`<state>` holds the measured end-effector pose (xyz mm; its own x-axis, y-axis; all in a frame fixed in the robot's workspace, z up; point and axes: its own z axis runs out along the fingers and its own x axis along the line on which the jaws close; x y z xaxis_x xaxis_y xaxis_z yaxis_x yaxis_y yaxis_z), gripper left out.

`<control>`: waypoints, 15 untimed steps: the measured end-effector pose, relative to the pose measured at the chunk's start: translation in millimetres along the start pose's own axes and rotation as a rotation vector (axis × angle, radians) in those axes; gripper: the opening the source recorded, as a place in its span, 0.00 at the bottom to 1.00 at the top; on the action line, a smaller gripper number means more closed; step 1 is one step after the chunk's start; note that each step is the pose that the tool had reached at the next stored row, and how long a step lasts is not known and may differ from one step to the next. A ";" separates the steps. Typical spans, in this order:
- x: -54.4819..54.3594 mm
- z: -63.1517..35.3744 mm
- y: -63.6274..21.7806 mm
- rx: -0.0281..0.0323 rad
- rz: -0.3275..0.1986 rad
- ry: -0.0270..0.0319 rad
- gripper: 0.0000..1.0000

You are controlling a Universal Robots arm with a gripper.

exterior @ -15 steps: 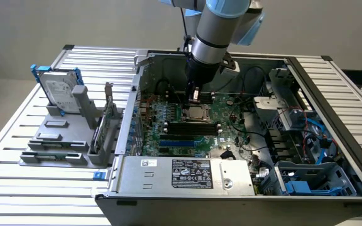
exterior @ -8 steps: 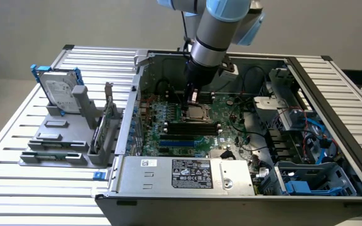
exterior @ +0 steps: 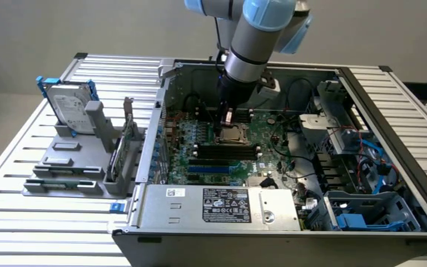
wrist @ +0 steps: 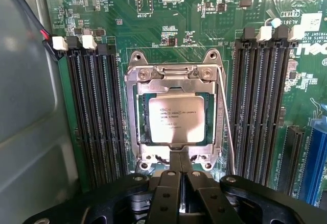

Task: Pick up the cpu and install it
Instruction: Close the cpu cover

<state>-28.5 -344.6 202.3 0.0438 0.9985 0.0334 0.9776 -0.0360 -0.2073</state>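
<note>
The cpu (wrist: 176, 118), a small square chip with a silver-grey top and printed text, lies flat inside the metal-framed socket (wrist: 134, 112) on the green motherboard. The socket's lever rod (wrist: 225, 127) runs along one side. My gripper (wrist: 180, 156) is shut with nothing between its fingers, and the tips hover just over the socket frame's edge beside the cpu. In the exterior view the gripper (exterior: 228, 118) hangs straight down inside the open computer case, just above the socket and cpu (exterior: 233, 135).
Black memory slots (wrist: 94, 112) flank the socket on both sides. The case walls (exterior: 160, 111) enclose the board. A power supply (exterior: 221, 204) sits at the front. A silver hard drive (exterior: 71, 105) stands in a grey fixture (exterior: 65, 167) at the exterior view's left.
</note>
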 end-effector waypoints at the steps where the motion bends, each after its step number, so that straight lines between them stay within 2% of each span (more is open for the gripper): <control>1: -0.1 0.5 0.0 0.0000 0.001 0.0004 0.11; 7: -0.2 2.8 0.4 0.0004 0.006 0.0070 0.11; 11: -0.2 3.7 0.6 0.0004 0.010 0.0150 0.11; 15: -0.2 4.2 0.7 0.0006 0.013 0.0253 0.11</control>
<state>-28.7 -344.6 198.0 0.0615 0.9966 0.0554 0.9768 -0.0487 -0.2084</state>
